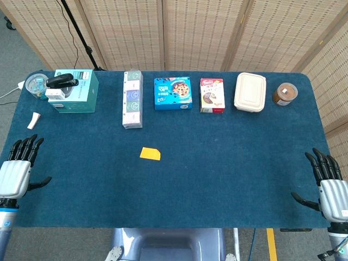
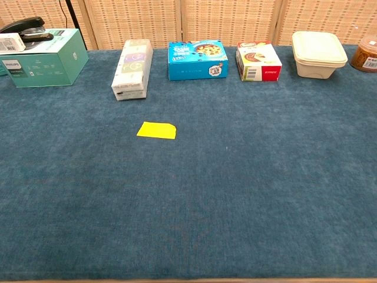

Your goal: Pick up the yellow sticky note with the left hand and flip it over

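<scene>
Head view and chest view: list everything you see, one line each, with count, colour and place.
sticky note: one, yellow, flat on the cloth near the middle, apart from all else
table: one, dark blue cloth top
teal box: one, back left, a black stapler on top
clear tub: one, far back left corner
small white item: one, left edge
long pale box: one, white with purple, back row
blue box: one, back centre
red and white box: one, right of the blue box
lidded container: one, cream, back right
brown jar: one, far back right
left hand: near left edge, fingers spread, holding nothing
right hand: near right edge, fingers spread, holding nothing
</scene>
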Tool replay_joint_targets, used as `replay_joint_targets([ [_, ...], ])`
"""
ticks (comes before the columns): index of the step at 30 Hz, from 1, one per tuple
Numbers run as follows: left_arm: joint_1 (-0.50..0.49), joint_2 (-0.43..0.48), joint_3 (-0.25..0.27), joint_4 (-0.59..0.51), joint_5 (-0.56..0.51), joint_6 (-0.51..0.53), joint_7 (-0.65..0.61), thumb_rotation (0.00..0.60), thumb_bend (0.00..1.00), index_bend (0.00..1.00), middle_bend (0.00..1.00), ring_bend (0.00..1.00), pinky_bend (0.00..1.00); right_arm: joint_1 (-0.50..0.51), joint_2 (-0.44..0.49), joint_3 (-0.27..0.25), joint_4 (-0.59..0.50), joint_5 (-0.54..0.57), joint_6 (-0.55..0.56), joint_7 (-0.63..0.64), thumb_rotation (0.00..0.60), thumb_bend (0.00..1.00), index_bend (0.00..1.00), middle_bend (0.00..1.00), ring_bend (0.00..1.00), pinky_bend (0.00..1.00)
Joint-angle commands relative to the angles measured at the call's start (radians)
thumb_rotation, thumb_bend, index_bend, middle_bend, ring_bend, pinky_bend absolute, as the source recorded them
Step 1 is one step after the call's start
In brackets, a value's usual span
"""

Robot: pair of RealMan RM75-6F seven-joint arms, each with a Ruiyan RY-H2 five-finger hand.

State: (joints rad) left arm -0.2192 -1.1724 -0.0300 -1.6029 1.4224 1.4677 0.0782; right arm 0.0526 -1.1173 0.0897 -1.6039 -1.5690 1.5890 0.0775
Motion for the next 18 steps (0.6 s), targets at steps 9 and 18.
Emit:
replay_joint_targets([
  [9, -0.061, 0.029, -0.003, -0.048, 0.07, -0.095, 0.008, 0.6, 0.0, 0.0, 0.0, 0.0, 0.0, -0.011, -0.029, 0.029, 0.022, 0.019, 0.049, -0.065, 0.6, 0.0, 0.02, 0.0, 0.0, 0.0],
  [18, -0.336, 0.024, -0.122, -0.158, -0.028, -0.45, 0.22, 0.6, 0.02, 0.0, 0.0, 0.0, 0.0, -0.018, -0.008, 0.026, -0.005, 0.015, 0.053, -0.062, 0.6, 0.0, 0.02, 0.0, 0.0, 0.0],
])
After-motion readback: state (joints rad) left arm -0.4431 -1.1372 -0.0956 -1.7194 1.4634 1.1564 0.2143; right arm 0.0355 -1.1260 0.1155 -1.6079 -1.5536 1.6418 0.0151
